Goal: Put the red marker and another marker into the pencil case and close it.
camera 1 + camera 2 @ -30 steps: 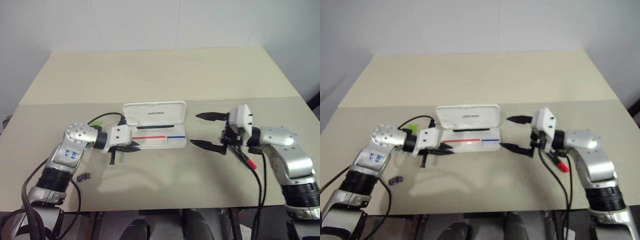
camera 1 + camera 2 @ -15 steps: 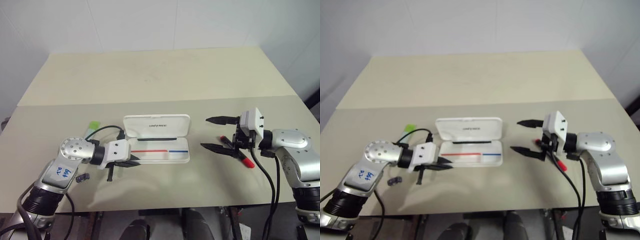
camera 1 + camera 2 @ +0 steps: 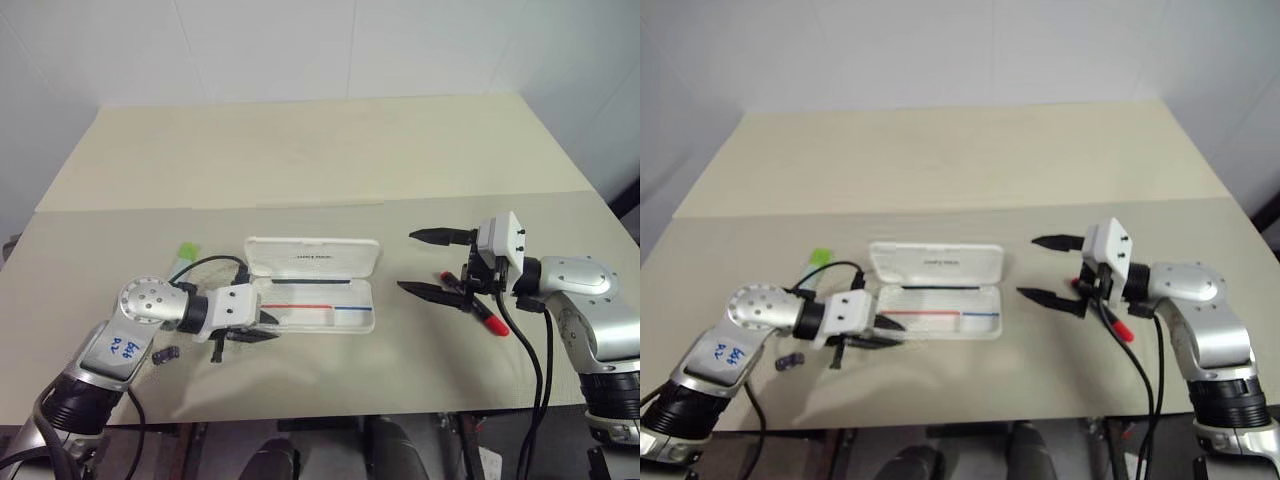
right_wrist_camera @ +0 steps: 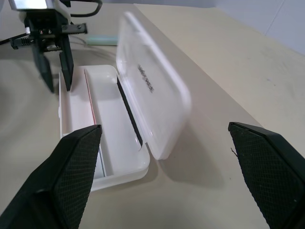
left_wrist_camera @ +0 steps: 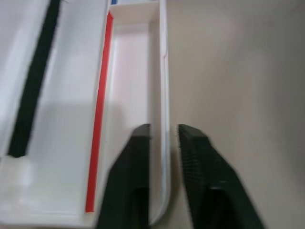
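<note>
The white pencil case lies open at the middle of the table, its lid leaning back. My left gripper is at the tray's left end. Its fingers stand slightly apart on either side of the tray's front wall and do not clamp it. My right gripper hovers wide open and empty to the right of the case. The red marker lies on the table under the right hand. The pale green marker lies left of the case, behind my left arm.
A tiny dark grey piece lies near the front edge by my left arm. The beige table stretches bare behind the case. A seam crosses it just beyond the lid.
The camera view shifted early on. My left hand drew back slightly, and its fingers have eased apart around the tray wall. The lid leans a little lower. The right gripper stayed open.
</note>
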`<state>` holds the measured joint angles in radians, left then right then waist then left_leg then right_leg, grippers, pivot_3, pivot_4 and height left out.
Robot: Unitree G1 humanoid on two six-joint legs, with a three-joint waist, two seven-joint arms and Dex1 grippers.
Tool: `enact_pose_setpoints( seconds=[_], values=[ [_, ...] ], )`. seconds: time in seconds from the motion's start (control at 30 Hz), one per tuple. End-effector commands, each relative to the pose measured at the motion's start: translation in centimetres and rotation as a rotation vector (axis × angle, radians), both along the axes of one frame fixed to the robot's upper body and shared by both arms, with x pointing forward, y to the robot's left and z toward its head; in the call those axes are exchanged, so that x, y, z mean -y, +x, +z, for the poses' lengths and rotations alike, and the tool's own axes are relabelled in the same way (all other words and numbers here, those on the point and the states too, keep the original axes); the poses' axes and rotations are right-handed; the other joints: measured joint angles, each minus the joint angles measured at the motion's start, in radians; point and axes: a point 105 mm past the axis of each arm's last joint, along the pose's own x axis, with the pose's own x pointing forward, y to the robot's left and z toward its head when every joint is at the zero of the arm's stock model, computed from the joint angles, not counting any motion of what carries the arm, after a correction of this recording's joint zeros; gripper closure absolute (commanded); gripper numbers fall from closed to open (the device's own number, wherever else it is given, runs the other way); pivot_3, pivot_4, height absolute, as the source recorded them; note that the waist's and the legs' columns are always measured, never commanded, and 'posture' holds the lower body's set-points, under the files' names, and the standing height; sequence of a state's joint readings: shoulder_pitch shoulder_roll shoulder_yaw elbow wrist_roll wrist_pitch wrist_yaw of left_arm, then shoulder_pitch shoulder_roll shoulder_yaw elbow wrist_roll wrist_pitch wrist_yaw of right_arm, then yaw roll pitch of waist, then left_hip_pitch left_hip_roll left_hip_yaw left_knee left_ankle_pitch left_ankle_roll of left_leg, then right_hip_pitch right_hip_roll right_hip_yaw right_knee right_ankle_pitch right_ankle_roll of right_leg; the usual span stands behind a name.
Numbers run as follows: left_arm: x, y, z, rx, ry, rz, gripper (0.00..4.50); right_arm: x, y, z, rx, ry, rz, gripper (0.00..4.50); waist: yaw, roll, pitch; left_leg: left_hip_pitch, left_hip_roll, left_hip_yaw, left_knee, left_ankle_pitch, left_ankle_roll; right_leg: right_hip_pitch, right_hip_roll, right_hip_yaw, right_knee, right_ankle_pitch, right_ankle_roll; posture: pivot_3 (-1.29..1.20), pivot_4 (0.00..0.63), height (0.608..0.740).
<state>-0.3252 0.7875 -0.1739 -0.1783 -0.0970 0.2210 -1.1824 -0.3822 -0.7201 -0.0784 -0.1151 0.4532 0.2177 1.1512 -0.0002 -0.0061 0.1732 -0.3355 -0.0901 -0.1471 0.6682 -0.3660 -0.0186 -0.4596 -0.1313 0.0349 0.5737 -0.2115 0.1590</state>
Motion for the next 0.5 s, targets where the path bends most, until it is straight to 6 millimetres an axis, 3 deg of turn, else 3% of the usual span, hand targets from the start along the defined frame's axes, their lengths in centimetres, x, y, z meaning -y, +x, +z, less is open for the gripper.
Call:
enact_pose_setpoints(
  seconds=[0.03, 0.17, 0.5],
  values=[
    [0.3, 0.2, 0.7, 0.013, -0.029, -0.004, 2.22, -0.8, -0.4, 1.2, 0.053, 0.009, 0.036, 0.00, 0.000, 0.000, 0.000, 0.000, 0.000, 0.000, 0.000, 0.000, 0.000, 0.000, 0.000, 0.000, 0.000, 0.000, 0.000, 0.00, 0.150, 0.740],
    [0.4, 0.0, 1.1, 0.010, -0.052, -0.010, 0.94, -0.9, -0.2, 1.2, 0.052, 0.012, 0.040, 0.00, 0.000, 0.000, 0.000, 0.000, 0.000, 0.000, 0.000, 0.000, 0.000, 0.000, 0.000, 0.000, 0.000, 0.000, 0.000, 0.00, 0.150, 0.740],
    [0.0, -1.2, 2.6, -0.014, -0.111, -0.064, 0.94, -1.5, 0.2, 1.1, 0.051, 0.029, 0.055, 0.00, -0.001, 0.000, 0.000, 0.000, 0.000, 0.000, 0.000, 0.000, 0.000, 0.000, 0.000, 0.000, 0.000, 0.000, 0.000, 0.00, 0.150, 0.740]
  ],
)
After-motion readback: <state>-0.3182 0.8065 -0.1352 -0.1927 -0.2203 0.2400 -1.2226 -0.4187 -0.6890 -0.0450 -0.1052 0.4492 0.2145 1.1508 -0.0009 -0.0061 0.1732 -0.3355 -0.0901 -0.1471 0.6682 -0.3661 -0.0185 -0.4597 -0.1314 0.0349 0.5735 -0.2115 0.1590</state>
